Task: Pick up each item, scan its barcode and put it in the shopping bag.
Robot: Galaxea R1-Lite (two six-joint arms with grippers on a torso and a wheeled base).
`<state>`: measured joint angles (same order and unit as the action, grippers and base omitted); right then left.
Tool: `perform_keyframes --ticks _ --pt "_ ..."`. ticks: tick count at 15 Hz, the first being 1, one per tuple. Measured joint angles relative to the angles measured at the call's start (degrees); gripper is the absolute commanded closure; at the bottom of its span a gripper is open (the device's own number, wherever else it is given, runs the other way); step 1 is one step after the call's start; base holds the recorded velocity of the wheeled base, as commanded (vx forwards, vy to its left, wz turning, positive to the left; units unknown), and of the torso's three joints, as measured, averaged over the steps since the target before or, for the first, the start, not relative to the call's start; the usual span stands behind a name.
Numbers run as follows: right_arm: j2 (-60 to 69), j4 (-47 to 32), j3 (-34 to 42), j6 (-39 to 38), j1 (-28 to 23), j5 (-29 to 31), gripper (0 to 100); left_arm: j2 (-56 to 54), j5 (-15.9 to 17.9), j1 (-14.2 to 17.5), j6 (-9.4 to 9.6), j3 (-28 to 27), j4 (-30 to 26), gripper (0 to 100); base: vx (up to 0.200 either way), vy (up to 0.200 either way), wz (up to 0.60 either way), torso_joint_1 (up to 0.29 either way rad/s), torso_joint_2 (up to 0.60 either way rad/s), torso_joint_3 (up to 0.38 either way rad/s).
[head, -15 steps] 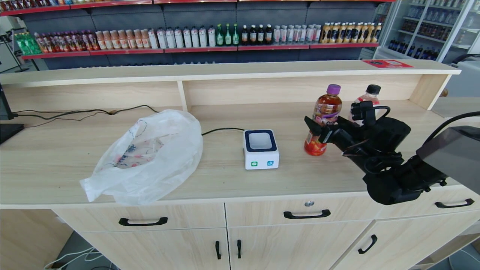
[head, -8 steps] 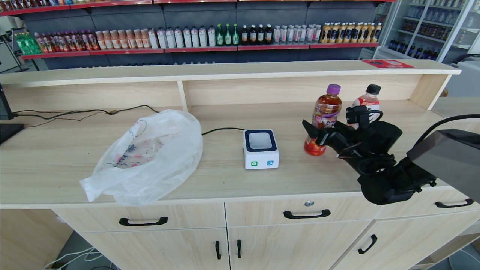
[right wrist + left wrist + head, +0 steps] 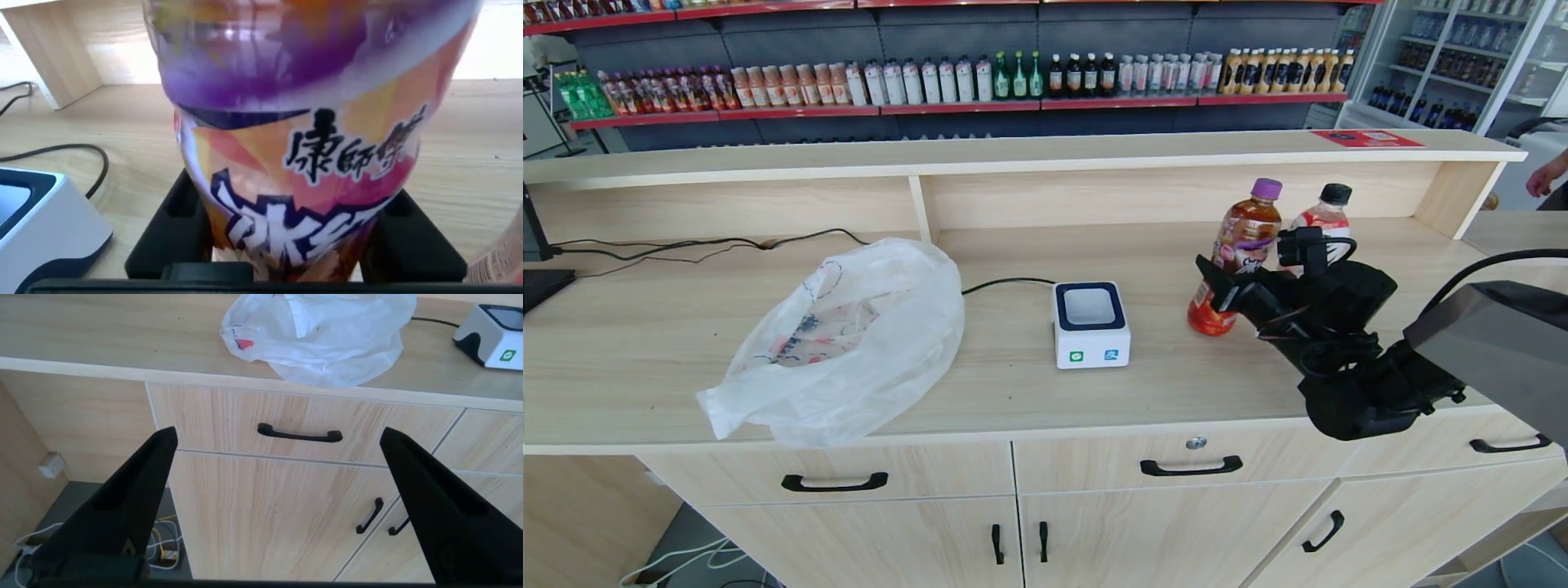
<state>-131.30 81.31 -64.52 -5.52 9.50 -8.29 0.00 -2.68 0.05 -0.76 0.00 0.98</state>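
The right gripper [image 3: 1232,284] fingers [image 3: 1207,278] clamp the tilted purple-capped bottle [image 3: 1245,237], presumably to carry it to the scanner [image 3: 1091,325]; the left gripper [image 3: 276,439] gapes, idle.

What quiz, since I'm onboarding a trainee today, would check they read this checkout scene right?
1. True or false: the right gripper is shut on the purple-capped bottle.
2. What sits on the counter between the shopping bag and that bottle? A scanner; B basket; C keyboard.
3. Fill in: the left gripper is ___.
Key: 1 true; 2 A; 3 open.
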Motion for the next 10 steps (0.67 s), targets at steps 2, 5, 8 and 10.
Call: perform_keyframes --ticks 2,5,8,10 --pt "0.0 0.4 0.0 0.1 0.0 -0.1 100 0.0 0.0 0.0 0.0 0.0 0.0 0 0.0 0.0 0.0 0.0 0.0 0.0" --pt "0.9 0.4 0.1 0.1 0.1 0.0 100 0.0 0.0 0.0 0.02 0.0 0.0 0 0.0 0.0 0.0 0.0 0.0 0.0" --pt "3.5 0.7 0.8 0.2 0.4 0.3 100 0.0 0.1 0.0 0.83 0.0 0.0 0 0.0 0.0 0.0 0.0 0.0 0.0" --pt "6.3 1.6 3.4 0.2 0.5 1.2 100 0.0 0.3 0.0 1.93 0.0 0.0 0 0.0 0.0 0.0 0.0 0.0 0.0"
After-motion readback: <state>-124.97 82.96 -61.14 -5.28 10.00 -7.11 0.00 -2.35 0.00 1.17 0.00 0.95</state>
